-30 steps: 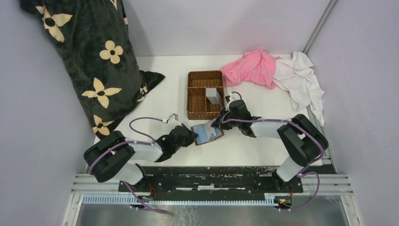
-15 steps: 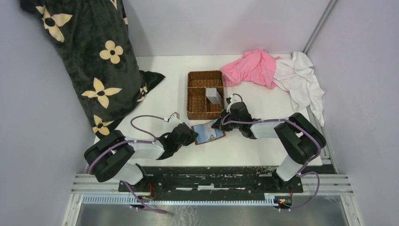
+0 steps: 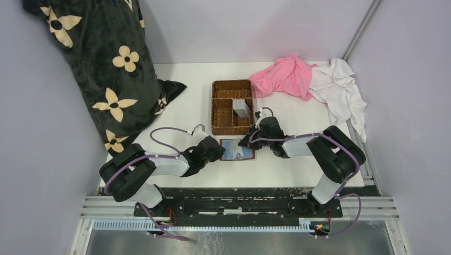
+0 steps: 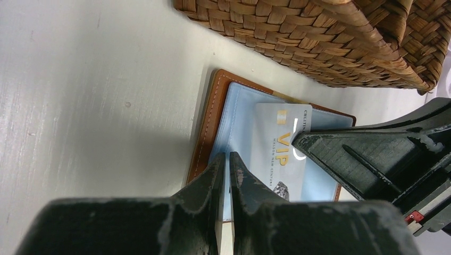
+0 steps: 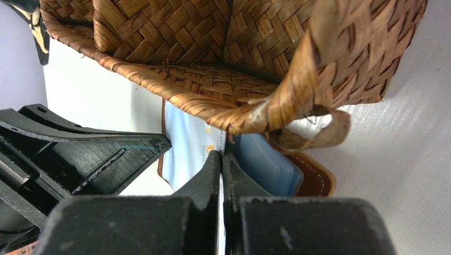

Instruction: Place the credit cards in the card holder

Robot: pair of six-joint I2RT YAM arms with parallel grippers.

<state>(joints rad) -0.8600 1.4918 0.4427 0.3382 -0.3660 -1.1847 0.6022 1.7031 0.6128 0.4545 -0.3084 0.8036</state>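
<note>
1. Card holder [image 3: 237, 150] lies open on the white surface [image 3: 181, 95], brown leather down and light-blue lining up. It's just on the near side of the wicker basket [image 3: 214, 109], btwn the two arms.
2. One credit card [image 4: 276, 141], pale w/ gold "VIP" and a small chip, sits on the blue lining. We can't tell if it's in a slot or just lying on top.
3. Left claw [image 4: 224, 159]: fingers squeezed almost together, only a thin slit btwn them. The tips are down on the holder, close to its left stitched edge. Looks more like pressing than pinching, but we can't tell for sure.
4. Right claw [image 5: 220, 155]: closed to a hairline too, reaching in from the right w/ its tips at the card's right end. In the left wrist view one of its fingers lies over that end of the card. The right wrist view shows a pale sliver in the slit, so we read it as gripping the card.
5. The two claws are near each other but apart, w/ the holder btwn them.
6. A grey thing [image 3: 242, 109] stands in the basket's right-hand compartment. Too small to tell what it is.
7. Far right: a bunched pink cloth [image 3: 284, 77] touching a white cloth [image 3: 340, 87].
8. Far left: a black blanket [image 3: 101, 64] w/ cream flowers.
</note>
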